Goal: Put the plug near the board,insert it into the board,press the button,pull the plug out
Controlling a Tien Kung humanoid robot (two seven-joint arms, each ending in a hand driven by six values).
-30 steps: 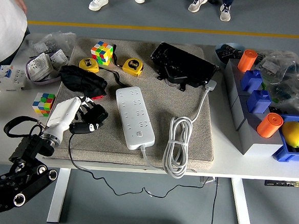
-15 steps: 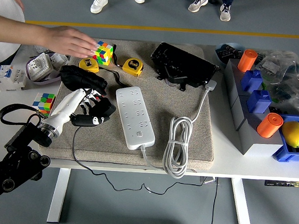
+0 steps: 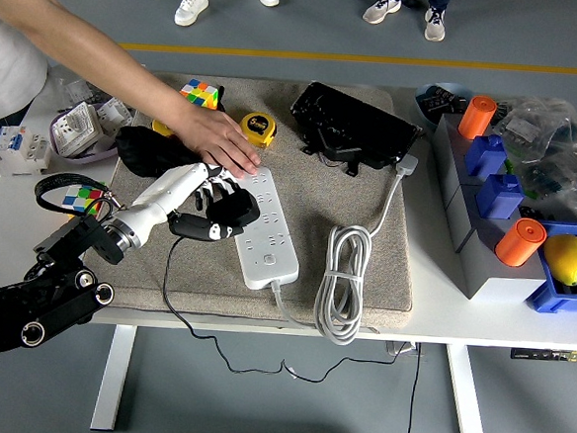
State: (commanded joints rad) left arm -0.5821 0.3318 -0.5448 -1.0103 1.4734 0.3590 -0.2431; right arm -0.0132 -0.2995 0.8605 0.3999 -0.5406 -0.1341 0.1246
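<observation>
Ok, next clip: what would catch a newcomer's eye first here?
Mid-table, the robot's left hand holds a black plug at the left edge of the white power strip. A person's hand reaches in from the upper left and rests on the strip's far end, right above the robot's fingers.

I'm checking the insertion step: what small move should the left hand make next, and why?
Probably ease the black plug right and down onto a socket: the left hand holds it over the white power strip's left edge, not seated, while a person's hand rests on the strip's far end.
</observation>
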